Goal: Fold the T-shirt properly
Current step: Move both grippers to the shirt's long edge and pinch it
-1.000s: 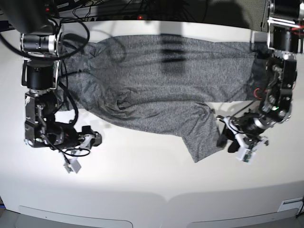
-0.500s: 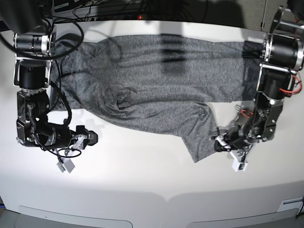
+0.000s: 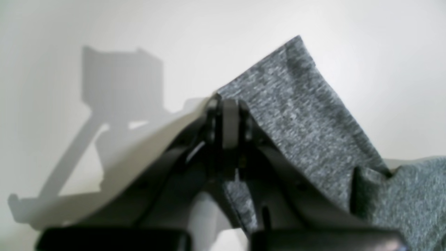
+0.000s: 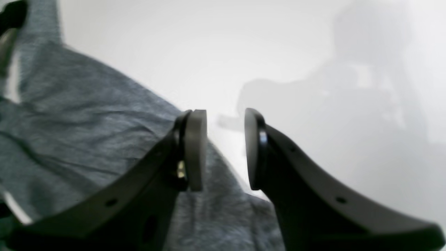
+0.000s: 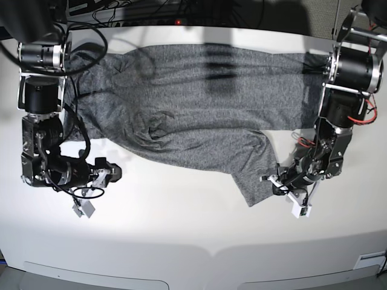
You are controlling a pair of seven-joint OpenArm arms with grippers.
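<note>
The shirt [image 5: 199,115] lies spread across the far tabletop [image 5: 181,229], one sleeve trailing near; the left tool [image 3: 228,122] is pinched tight on the sleeve's edge; the right tool [image 4: 223,150] gapes empty beside cloth; lift slowly, keeping fabric taut.
</note>
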